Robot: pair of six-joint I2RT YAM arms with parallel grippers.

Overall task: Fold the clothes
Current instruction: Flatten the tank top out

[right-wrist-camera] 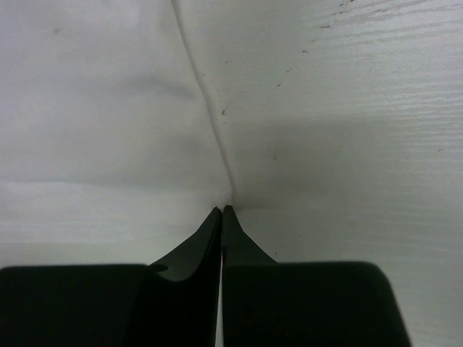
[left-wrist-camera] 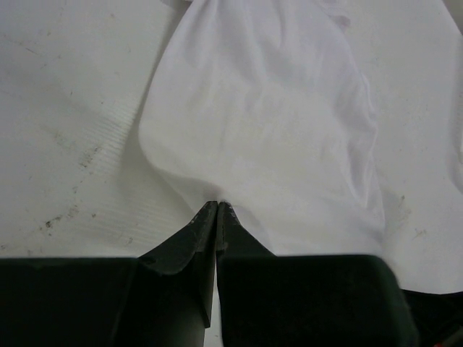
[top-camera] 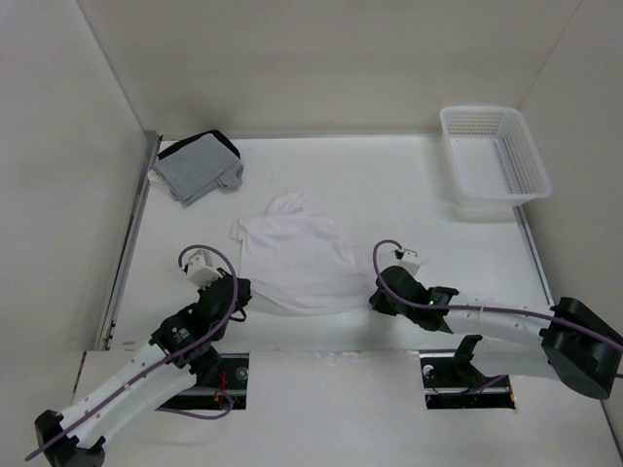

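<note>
White, thin, wrinkled T-shirt [top-camera: 297, 263], roughly square

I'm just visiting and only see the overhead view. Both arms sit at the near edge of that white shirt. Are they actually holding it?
Observer: The left wrist view shows the left gripper shut, with the white T-shirt pinched at its tips.
Operator: And the other arm?
Observer: Its wrist view shows the right gripper shut as well, right where the shirt's edge runs into its tips.
Operator: Does the cloth lie smooth there?
Observer: Not on the left. In that wrist view the fabric puckers into a point leading into the tips.
</note>
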